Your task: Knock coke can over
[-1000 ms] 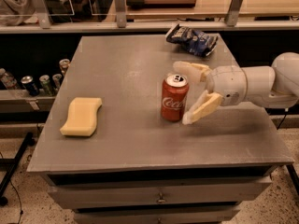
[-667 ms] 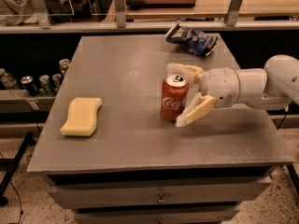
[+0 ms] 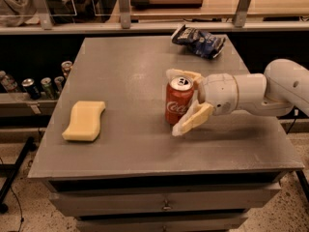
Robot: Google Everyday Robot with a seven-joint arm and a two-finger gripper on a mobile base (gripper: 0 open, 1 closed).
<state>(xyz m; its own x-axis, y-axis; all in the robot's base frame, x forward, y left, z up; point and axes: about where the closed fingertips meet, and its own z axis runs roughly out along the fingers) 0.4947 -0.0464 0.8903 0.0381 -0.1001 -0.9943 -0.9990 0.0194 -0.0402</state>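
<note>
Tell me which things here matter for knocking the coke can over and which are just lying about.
Part of the job:
coke can, upright on the table
gripper, open, one finger on each side of the can

Just lying about:
yellow sponge, left on the table
snack bag, at the far edge
small cans, beyond the table's left side

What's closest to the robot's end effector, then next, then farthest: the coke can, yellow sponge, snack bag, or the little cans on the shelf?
1. Coke can, upright between the open end effector's fingers.
2. Snack bag at the back and yellow sponge at left: too close to call.
3. Little cans, shelf beyond the table's left edge.
</note>
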